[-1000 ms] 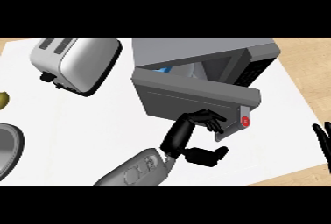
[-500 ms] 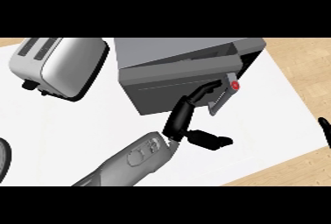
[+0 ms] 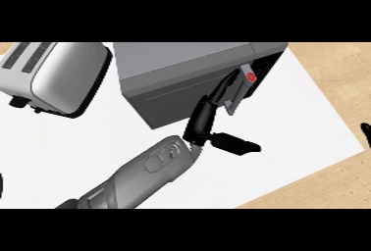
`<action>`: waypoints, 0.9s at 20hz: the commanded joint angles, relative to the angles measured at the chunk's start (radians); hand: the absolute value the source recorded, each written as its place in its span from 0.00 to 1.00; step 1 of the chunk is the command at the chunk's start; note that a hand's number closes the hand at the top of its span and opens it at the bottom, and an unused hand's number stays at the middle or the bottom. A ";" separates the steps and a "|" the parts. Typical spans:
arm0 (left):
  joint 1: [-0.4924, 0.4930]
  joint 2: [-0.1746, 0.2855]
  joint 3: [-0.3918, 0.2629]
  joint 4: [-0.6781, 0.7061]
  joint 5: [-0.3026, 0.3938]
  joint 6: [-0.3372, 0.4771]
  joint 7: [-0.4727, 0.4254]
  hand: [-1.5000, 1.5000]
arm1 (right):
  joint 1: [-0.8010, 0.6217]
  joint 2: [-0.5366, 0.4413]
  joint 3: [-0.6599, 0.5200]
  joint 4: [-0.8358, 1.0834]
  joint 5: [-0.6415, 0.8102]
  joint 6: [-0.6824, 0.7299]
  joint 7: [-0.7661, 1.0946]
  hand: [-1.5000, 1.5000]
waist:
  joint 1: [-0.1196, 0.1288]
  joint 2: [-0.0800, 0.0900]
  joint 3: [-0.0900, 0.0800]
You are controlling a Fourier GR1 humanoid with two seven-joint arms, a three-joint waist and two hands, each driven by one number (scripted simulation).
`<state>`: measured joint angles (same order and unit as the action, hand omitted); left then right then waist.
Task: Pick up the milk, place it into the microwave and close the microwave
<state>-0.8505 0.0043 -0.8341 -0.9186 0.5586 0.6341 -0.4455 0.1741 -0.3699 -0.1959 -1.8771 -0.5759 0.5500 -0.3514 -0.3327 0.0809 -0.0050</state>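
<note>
Head view.

1. My left hand, black at the end of a grey forearm, reaches up from the lower left to the grey box-shaped microwave.
2. Hand state: not gripping. Its fingers are straight and lie against the dark-grey microwave door, close to the red button. The thumb sticks out to the right, clear of the door.
3. The door is closed, with no gap showing at its right end.
4. The milk is hidden, so I cannot tell its position.
5. My right hand shows only as a black tip at the right edge. I cannot tell its state.
6. A silver two-slot toaster stands on the white counter top, left of the microwave.
</note>
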 commanded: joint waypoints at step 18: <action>-0.073 -0.004 -0.028 0.088 0.156 0.049 -0.119 0.00 | -0.099 -0.093 -0.033 0.020 -0.128 0.006 0.088 0.00 | -0.054 0.011 0.001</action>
<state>-0.8706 0.0116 -0.8827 -0.8710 0.6775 0.6753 -0.5847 0.0930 -0.4466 -0.2194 -1.8599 -0.6835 0.5603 -0.2782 -0.3754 0.0871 -0.0044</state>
